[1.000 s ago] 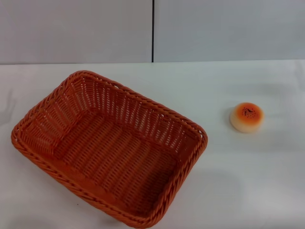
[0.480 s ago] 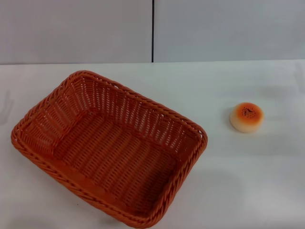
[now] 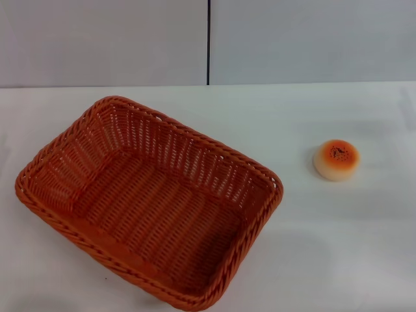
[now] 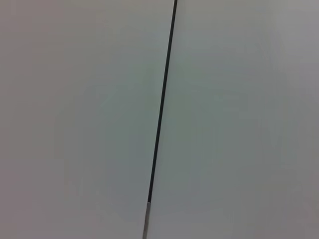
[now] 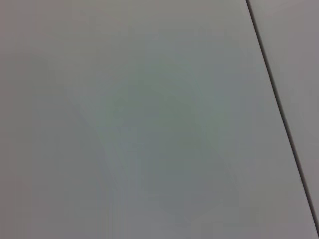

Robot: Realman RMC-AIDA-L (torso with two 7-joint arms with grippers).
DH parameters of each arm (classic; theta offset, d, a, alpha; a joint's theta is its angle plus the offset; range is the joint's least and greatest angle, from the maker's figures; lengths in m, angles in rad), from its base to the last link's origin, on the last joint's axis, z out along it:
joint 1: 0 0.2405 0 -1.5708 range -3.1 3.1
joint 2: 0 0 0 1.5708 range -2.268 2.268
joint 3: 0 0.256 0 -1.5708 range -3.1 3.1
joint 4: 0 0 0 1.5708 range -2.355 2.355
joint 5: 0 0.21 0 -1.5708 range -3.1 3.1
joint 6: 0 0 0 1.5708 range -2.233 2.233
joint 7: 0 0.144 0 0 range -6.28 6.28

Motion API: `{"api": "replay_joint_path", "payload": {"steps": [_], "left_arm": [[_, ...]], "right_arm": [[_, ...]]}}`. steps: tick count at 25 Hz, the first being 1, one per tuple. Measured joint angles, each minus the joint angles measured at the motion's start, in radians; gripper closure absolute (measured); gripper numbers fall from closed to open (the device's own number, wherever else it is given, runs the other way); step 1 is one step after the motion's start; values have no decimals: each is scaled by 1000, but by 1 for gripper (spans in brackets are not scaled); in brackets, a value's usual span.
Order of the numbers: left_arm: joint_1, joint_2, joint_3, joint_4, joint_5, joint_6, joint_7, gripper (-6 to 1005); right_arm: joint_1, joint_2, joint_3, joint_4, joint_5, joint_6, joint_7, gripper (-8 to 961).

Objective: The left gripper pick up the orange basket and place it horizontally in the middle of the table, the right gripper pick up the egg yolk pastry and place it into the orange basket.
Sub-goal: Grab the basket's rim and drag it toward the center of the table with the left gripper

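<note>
The orange basket [image 3: 149, 201] lies empty on the left half of the white table [image 3: 325, 247] in the head view, turned at an angle with one corner toward the near edge. The egg yolk pastry [image 3: 336, 159] sits alone on the table to the right of the basket, well apart from it. Neither gripper shows in any view. Both wrist views show only a plain grey wall panel with a dark seam.
A grey wall with a vertical dark seam [image 3: 208, 42] stands behind the table's far edge. Bare tabletop lies between the basket and the pastry and along the right front.
A faint shadow at the table's far left edge has faded out of view. The basket and the pastry have not moved.
</note>
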Motion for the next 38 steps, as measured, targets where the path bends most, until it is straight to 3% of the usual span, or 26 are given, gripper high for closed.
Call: {"api": "replay_joint_path", "payload": {"steps": [8, 18, 24, 38], "left_arm": [[62, 0, 25, 50, 0, 47, -93, 218], [106, 2, 197, 285, 0, 63, -402, 224], [122, 1, 373, 544, 39, 59, -649, 228], [15, 3, 534, 1135, 470, 87, -1192, 237]], "right_arm": [[-21, -2, -1, -13, -42, 34, 24, 361], [-29, -4, 0, -18, -45, 58, 28, 361], [-28, -4, 0, -20, -56, 42, 28, 361], [-10, -4, 1, -32, -52, 16, 28, 361]]}}
